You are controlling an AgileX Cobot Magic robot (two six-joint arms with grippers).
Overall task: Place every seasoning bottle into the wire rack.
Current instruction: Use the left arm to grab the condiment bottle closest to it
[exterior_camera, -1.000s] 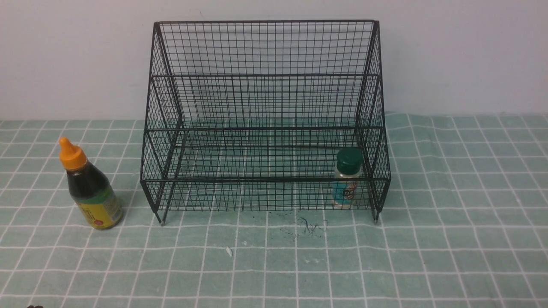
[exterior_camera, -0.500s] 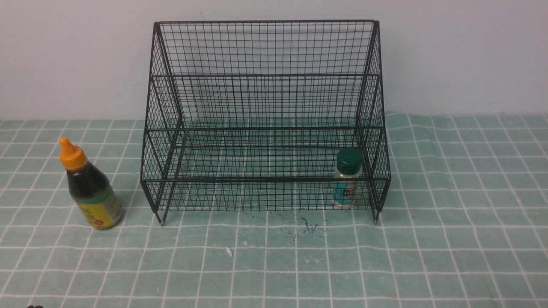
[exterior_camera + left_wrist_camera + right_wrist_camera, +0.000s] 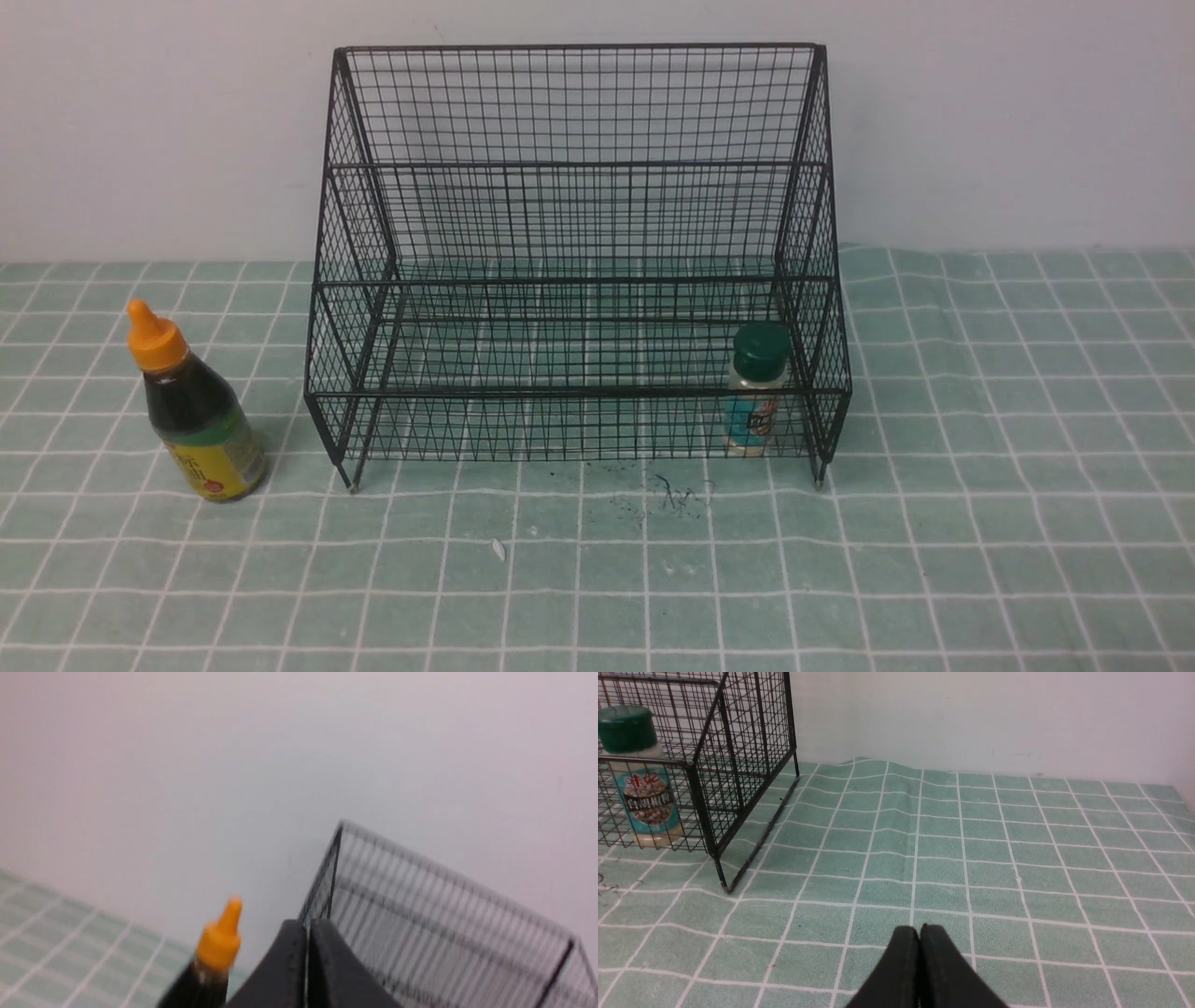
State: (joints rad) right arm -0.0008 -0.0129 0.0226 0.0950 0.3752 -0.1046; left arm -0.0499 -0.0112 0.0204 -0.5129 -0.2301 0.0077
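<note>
The black wire rack (image 3: pixel 579 163) stands against the back wall. Inside its lowest tier, at the right end, the small shaker (image 3: pixel 756 390) with a dark green lid stands upright. The dark-sauce bottle (image 3: pixel 194 411) with an orange cap stands on the cloth left of the rack. Neither arm shows in the front view. In the left wrist view my left gripper (image 3: pixel 307 926) is shut and empty, with the bottle's orange cap (image 3: pixel 219 940) close beside it and the rack (image 3: pixel 439 914) behind. My right gripper (image 3: pixel 919 931) is shut and empty over the cloth, to the right of the rack (image 3: pixel 738 742) and shaker (image 3: pixel 640 779).
A green checked cloth (image 3: pixel 980 467) covers the table up to a pale wall (image 3: pixel 1008 121). Dark scribble marks (image 3: pixel 672 495) and a small white fleck (image 3: pixel 499 549) lie on the cloth in front of the rack.
A small dark shape at the front view's lower left edge is gone. Bottles and rack have not moved.
</note>
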